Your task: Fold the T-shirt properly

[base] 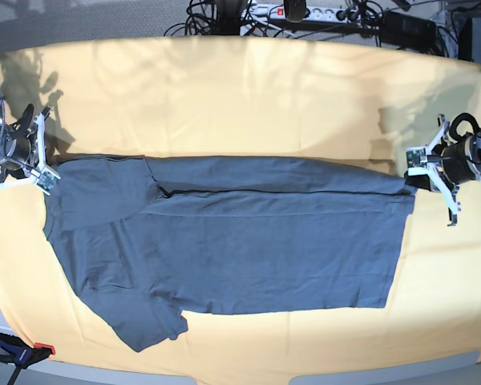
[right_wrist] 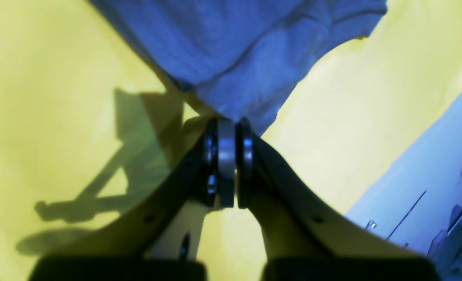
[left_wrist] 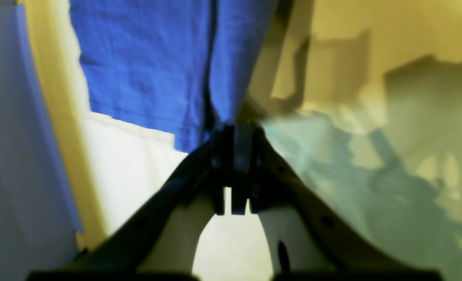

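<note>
Both wrist views are blurred and show only part of the T-shirt [base: 224,241], its cloth running off the top edge. In the base view it is held up by both grippers over the yellow table [base: 248,96], soft grey cotton, its far long edge folded over, one sleeve spread at the near left. The left gripper [left_wrist: 234,130] has its fingers closed on a hem corner; the right gripper [right_wrist: 227,125] is closed on a bunched shoulder fold. Cables and a power strip [base: 305,12] lie beyond the table's far edge.
</note>
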You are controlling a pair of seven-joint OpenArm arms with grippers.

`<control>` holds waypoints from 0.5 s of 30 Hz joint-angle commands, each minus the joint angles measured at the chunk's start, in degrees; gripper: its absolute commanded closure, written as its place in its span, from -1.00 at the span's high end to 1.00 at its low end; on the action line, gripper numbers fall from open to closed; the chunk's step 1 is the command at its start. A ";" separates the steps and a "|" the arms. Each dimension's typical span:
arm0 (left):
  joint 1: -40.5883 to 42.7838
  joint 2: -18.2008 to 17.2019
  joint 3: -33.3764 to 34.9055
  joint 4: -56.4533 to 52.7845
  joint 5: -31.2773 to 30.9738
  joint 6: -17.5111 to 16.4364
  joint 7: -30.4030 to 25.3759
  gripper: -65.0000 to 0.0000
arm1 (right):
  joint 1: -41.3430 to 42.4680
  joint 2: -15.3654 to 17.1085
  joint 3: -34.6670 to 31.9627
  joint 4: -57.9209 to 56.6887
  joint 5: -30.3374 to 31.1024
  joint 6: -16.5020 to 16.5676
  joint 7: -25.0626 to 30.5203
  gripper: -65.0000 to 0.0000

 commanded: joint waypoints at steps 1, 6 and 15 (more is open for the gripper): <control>-0.83 -1.97 -0.85 0.70 -0.31 0.46 -0.39 -1.00 | 0.70 1.99 0.68 0.94 0.68 -0.26 -0.07 -1.00; -0.81 -3.28 -0.85 0.79 -2.75 -3.41 -0.42 -1.00 | 0.72 2.56 0.68 1.01 3.02 1.97 -0.70 -1.00; -0.83 -5.42 -0.85 0.81 -2.93 -4.66 -1.86 -1.00 | 0.72 6.12 0.70 1.77 11.85 5.31 -3.39 -1.00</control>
